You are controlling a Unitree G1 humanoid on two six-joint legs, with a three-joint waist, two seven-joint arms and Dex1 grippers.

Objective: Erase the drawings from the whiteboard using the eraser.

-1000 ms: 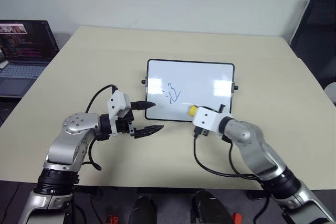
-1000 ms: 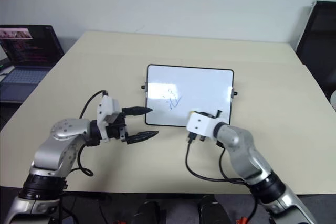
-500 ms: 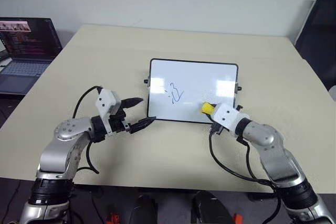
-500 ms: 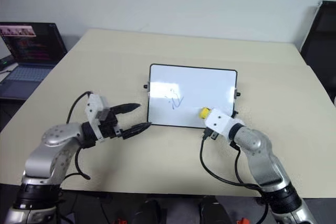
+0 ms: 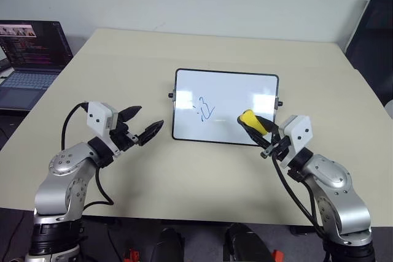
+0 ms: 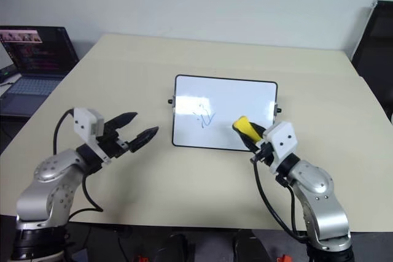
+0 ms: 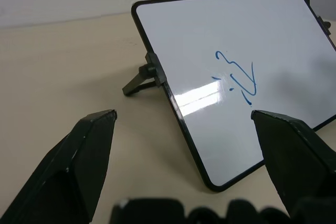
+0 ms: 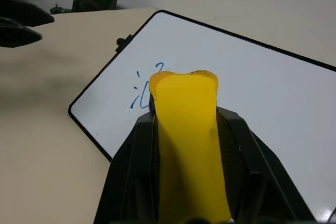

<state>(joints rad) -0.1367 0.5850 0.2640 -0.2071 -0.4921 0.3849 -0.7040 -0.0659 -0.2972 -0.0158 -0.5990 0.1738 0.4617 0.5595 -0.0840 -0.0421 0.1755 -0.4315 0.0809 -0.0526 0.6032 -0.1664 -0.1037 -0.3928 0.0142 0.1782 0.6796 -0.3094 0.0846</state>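
Meanwhile, right gripper (image 5: 265, 134) clamps the eraser (image 5: 252, 121); left gripper (image 5: 142, 124) gapes empty; whiteboard (image 5: 227, 90) drawings (image 5: 204, 110) remain unerased.

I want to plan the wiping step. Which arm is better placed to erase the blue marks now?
The right. Its end effector already grips the eraser over the whiteboard, near the drawings. The left end effector is open, empty and off the board.
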